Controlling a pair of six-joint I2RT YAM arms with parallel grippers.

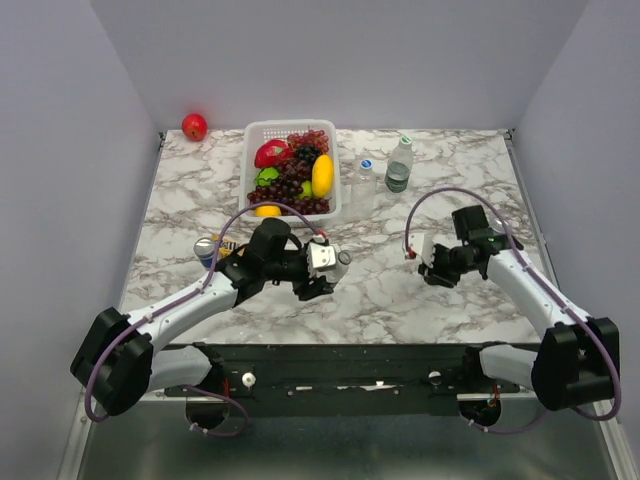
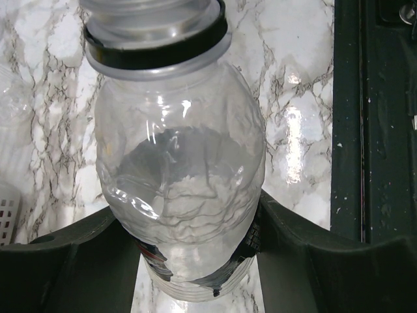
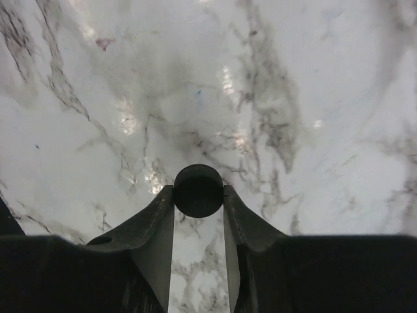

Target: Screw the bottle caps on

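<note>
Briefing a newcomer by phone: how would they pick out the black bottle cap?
On the white marble table, look to the right gripper. Pinched between its jaws is a small round black plastic cap. Unlike the blue cap and green-white cap on the clear bottles by the white fruit basket, it sits on no bottle.

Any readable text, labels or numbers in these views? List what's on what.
None readable.
clear bottle: only a dark label edge shows, no letters legible.
black cap: no marking visible.
green-labelled bottle: too small.
drink can: too small.
</note>
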